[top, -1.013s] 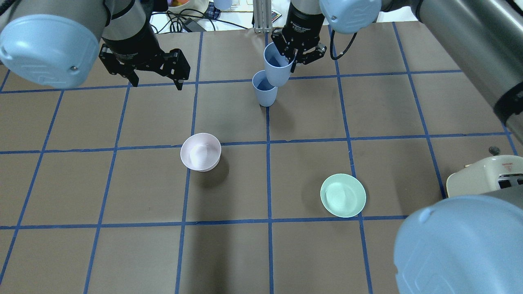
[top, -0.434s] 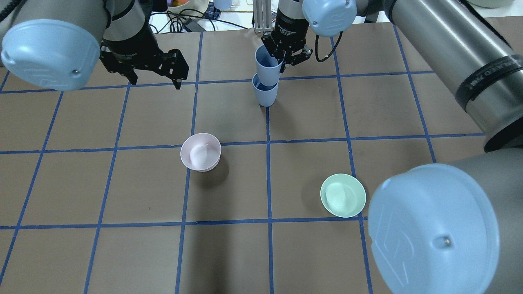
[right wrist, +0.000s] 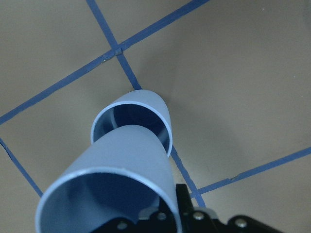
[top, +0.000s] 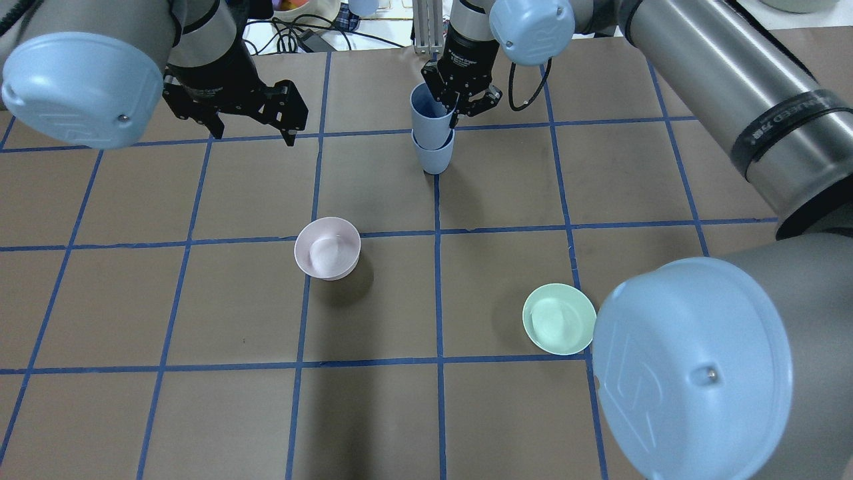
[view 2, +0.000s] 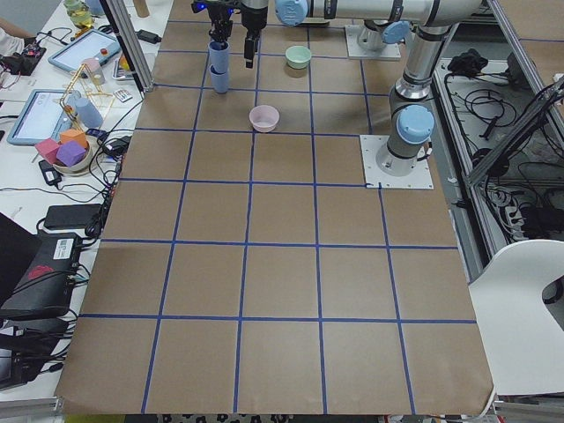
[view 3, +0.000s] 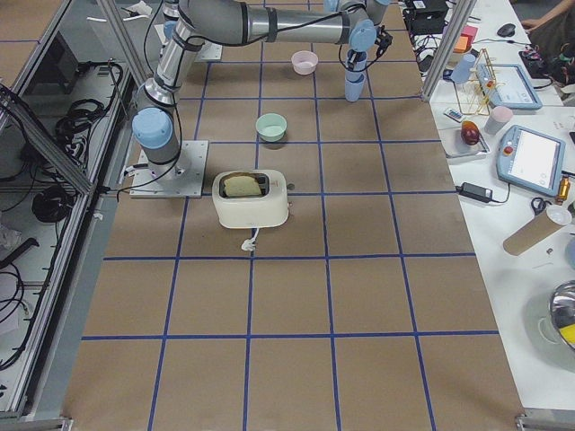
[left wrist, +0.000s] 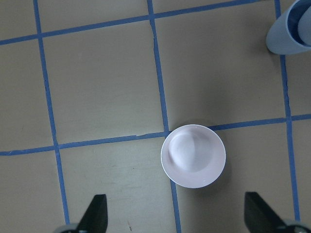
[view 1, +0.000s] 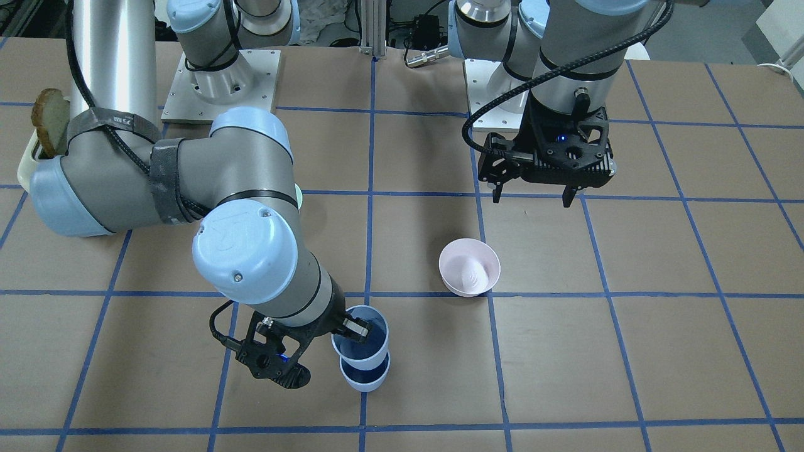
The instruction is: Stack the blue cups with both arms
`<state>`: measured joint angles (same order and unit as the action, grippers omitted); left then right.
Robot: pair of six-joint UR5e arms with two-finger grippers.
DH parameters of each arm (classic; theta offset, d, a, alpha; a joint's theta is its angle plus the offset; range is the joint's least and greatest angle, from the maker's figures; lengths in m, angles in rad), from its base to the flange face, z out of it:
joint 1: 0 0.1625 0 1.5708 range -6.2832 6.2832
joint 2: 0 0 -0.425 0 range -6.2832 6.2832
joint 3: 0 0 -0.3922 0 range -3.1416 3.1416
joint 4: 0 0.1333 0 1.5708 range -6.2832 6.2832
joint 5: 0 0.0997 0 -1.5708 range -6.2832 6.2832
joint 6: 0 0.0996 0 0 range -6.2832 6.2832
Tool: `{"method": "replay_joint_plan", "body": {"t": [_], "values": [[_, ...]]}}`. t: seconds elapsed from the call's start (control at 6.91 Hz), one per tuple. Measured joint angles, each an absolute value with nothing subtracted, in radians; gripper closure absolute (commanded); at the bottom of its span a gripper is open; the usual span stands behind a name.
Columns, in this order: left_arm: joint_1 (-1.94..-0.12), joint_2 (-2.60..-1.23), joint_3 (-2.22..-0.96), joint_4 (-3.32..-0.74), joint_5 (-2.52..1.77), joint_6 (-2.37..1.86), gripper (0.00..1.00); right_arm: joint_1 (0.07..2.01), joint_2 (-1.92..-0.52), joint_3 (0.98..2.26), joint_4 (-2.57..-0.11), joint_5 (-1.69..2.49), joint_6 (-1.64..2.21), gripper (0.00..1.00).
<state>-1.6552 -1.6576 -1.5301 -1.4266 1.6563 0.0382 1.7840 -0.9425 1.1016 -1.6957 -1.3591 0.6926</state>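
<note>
Two pale blue cups are at the table's far middle. The lower cup (top: 434,158) stands upright on the table. My right gripper (top: 456,101) is shut on the rim of the upper cup (top: 428,117), one finger inside it. The upper cup is tilted, with its base in the lower cup's mouth. The right wrist view shows the upper cup (right wrist: 121,189) over the lower cup (right wrist: 146,104). Both show in the front view, the upper cup (view 1: 360,344) and the lower cup (view 1: 365,378). My left gripper (top: 252,132) is open and empty, hovering left of the cups.
A pale pink bowl (top: 327,248) sits mid-table, right under the left gripper's camera (left wrist: 193,155). A mint-green bowl (top: 558,319) sits nearer right. A cream toaster (view 3: 251,198) with bread stands on the right side. The right arm's elbow (top: 693,373) blocks the overhead view's lower right.
My right gripper has carried the upper cup left and down, from beside the lower cup to sitting in its mouth. The left gripper has barely moved.
</note>
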Motion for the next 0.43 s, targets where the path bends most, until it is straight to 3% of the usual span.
{"method": "replay_joint_plan", "body": {"t": [0.14,0.29,0.43], "values": [[-1.655,-1.658,-1.530,-1.427,1.656,0.038,0.00,1.783,-0.940,1.101,-1.700,-1.354,0.688,0.60],[-1.655,-1.658,-1.530,-1.427,1.656,0.038,0.00,1.782,-0.934,1.100,-1.710,-1.353,0.666,0.19],[-1.655,-1.658,-1.530,-1.427,1.657,0.038,0.00,1.780,-0.930,1.100,-1.720,-1.356,0.639,0.13]]}}
